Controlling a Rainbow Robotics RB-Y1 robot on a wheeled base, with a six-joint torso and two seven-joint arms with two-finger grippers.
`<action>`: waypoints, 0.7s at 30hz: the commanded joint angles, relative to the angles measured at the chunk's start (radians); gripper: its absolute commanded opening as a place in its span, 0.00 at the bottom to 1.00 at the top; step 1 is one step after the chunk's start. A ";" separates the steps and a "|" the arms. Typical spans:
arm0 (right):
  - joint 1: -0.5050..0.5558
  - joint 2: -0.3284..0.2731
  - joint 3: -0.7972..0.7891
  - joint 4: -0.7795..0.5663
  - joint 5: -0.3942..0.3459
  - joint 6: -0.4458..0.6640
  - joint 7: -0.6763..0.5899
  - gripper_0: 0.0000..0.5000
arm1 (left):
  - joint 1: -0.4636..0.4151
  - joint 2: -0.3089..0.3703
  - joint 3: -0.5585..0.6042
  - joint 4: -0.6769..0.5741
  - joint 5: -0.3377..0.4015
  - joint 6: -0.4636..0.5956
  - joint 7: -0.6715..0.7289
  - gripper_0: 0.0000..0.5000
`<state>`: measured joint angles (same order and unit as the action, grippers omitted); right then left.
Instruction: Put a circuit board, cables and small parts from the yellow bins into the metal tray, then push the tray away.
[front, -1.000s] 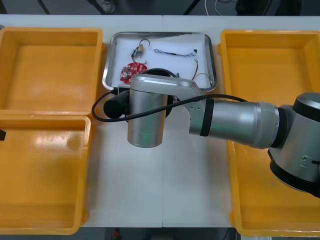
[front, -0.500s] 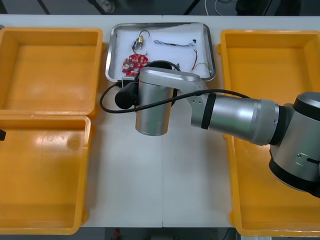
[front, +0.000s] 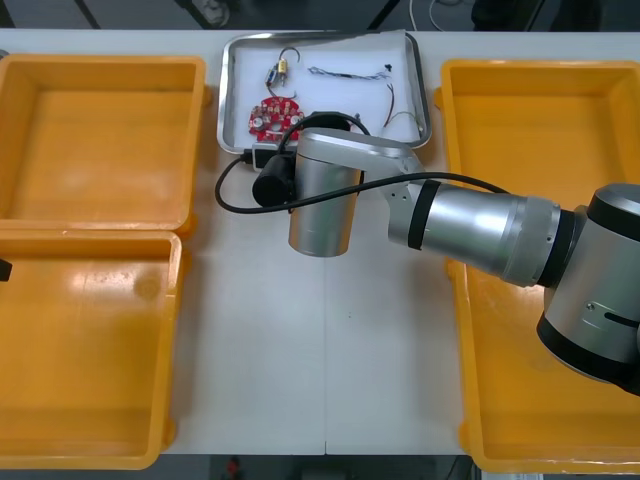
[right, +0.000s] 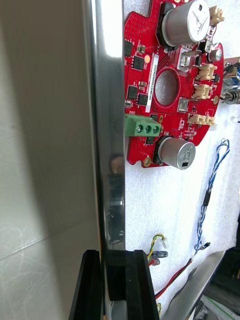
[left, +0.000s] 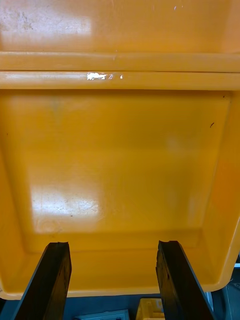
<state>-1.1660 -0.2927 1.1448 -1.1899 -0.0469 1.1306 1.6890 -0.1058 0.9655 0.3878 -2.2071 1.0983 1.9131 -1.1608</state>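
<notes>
The metal tray (front: 228, 90) lies at the table's far edge, between the bins. On its white inside rest a round red circuit board (front: 273, 113), a blue and white cable (front: 345, 73), a red and yellow cable (front: 395, 110) and a small metal part (front: 278, 72). My right arm's wrist (front: 325, 195) hangs over the tray's near edge. In the right wrist view my right gripper (right: 114, 255) is shut on the tray's shiny rim (right: 107, 125), close to the circuit board (right: 170, 85). My left gripper (left: 112, 245) stands open over a yellow bin (left: 120, 165).
Two yellow bins (front: 100, 130) (front: 85, 350) stand along the left side of the table. Two more (front: 540, 130) (front: 540, 400) stand along the right. My right arm lies across the right bins. A black cable loop (front: 235, 195) hangs from the wrist over the white table (front: 320, 350).
The tray has slid away toward the table's far edge, its contents riding along. My right arm has followed it. The left arm has not moved.
</notes>
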 joint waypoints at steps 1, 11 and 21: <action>-0.052 0.035 -0.040 0.027 0.015 -0.015 0.004 0.00 | 0.017 0.044 0.028 -0.026 0.008 0.007 -0.069 1.00; -0.017 0.058 -0.099 0.044 0.013 -0.023 -0.006 0.99 | 0.017 0.044 0.028 -0.026 0.008 0.007 -0.069 1.00; 0.069 0.086 -0.235 -0.125 -0.008 0.181 0.008 1.00 | 0.017 0.044 0.028 -0.026 0.008 0.007 -0.069 1.00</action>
<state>-1.1313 -0.2368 0.9768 -1.2256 -0.0498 1.2678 1.6887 -0.1058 0.9655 0.3878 -2.2073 1.0983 1.9131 -1.1608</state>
